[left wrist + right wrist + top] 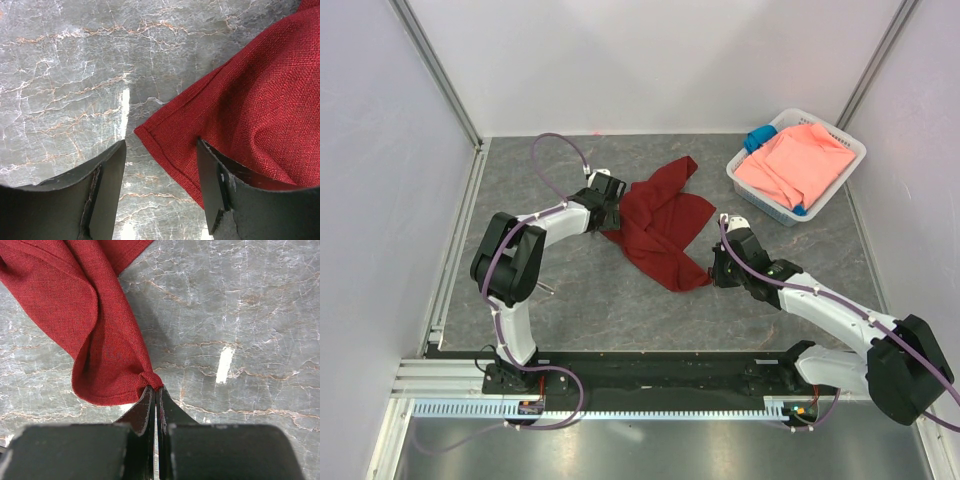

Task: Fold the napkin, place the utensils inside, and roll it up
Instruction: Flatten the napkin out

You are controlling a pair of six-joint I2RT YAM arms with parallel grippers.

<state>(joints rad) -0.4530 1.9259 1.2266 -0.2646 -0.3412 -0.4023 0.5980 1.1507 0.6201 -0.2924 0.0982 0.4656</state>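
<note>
R gripper (155,392) sits at the napkin's (85,305) near corner w/ fingers pressed together, pinching a small bunched fold of the maroon cloth right at the tips. From that pinch the cloth runs away in a thick rolled ridge, and grey marbled table (240,315) shows to its right. In the top view the R gripper (713,272) is at the near-right tip of the napkin (660,225), which lies crumpled and partly folded over itself, not flat. The utensils (549,287) show only as a thin grey sliver well left of the napkin's near tip, beside my L arm; can't tell how many or what kind. L gripper (162,150) is at the napkin's left edge, fingers spread apart and holding nothing; a hemmed corner of the napkin (260,100) pokes into the gap, and the right finger overlaps the cloth, contact unclear. Far right of the napkin, well apart, is a white basket (752,195) w/ a salmon-pink cloth (795,165) and a small blue cloth (758,138) in it.
</note>
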